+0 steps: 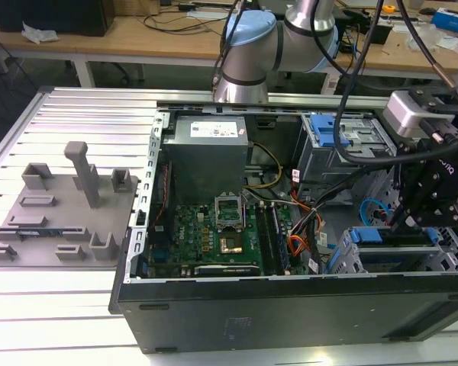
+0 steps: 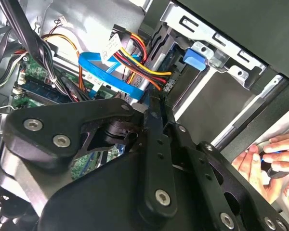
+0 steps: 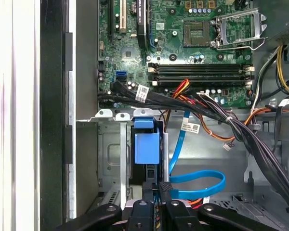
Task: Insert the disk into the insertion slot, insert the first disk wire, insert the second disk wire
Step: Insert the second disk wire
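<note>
Ribbed aluminium table (image 1: pixel 76 114), wooden desks (image 1: pixel 137 34) behind.

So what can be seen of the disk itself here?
The disk sits edge-on in the grey metal slot beside the motherboard; what shows is its bright blue plastic carrier, a small tab above a larger block. The tool is right at its end, with a blue flat cable curling alongside. In the exterior view the blue carrier lies just below the tool.

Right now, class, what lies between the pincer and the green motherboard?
In the first wrist view: a blue tab, then a black cable bundle, between pincer and motherboard.
</note>
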Action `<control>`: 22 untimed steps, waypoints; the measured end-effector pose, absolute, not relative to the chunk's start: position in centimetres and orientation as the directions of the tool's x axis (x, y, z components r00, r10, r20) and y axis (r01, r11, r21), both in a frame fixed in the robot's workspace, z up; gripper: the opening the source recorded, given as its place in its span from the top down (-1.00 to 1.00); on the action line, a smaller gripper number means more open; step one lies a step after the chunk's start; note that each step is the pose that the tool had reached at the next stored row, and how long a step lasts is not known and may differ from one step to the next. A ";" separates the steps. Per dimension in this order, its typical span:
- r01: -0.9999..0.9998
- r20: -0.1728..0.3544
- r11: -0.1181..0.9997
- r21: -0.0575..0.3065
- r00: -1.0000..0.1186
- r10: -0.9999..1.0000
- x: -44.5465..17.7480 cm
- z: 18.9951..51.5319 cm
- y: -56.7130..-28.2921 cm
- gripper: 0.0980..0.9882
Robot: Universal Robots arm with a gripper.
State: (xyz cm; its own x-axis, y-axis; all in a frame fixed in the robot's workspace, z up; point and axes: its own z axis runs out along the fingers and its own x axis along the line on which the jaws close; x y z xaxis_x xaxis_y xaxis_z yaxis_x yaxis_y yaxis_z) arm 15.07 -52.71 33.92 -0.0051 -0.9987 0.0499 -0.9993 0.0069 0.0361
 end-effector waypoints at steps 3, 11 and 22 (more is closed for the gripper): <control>-0.999 0.050 0.007 0.036 -0.005 -0.999 14.9 33.9 -52.7 0.86; -0.999 0.050 0.007 0.036 -0.005 -0.999 14.9 37.5 -52.7 0.41; -0.999 0.052 0.007 0.036 -0.005 -0.999 14.9 38.0 -52.6 0.98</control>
